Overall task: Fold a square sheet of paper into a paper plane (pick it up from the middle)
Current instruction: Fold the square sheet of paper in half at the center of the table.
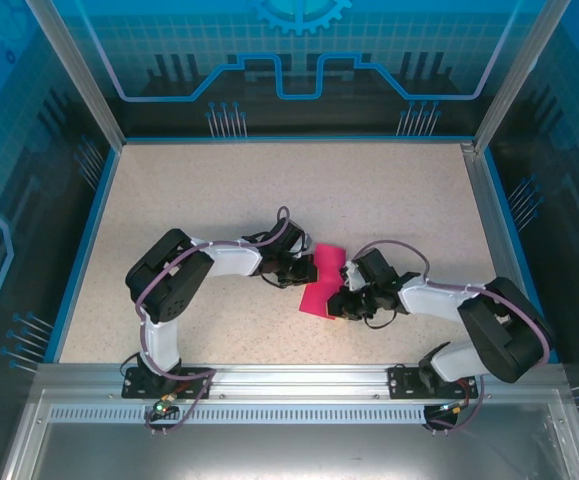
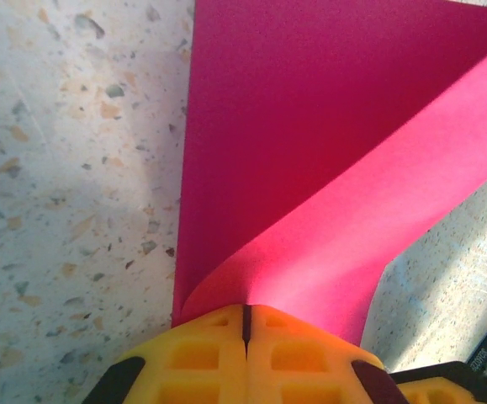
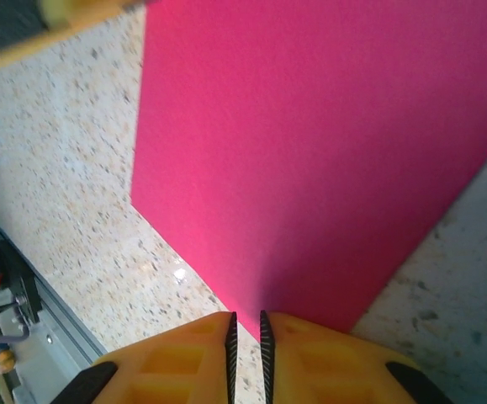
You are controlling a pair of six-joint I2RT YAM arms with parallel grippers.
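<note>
The square sheet of paper (image 1: 322, 282) lies mid-table (image 1: 219, 200) between the arms. The left gripper (image 2: 246, 313) is clamped on its curled-up left edge. The right gripper (image 3: 245, 324), jaws nearly together, meets its near-right edge; whether it pinches is unclear.

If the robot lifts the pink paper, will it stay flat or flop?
Probably floppy: where the left gripper pinches the pink paper, it curls in a soft bend. It looks thin, so it would likely droop, and a push might slide it across the table.
</note>
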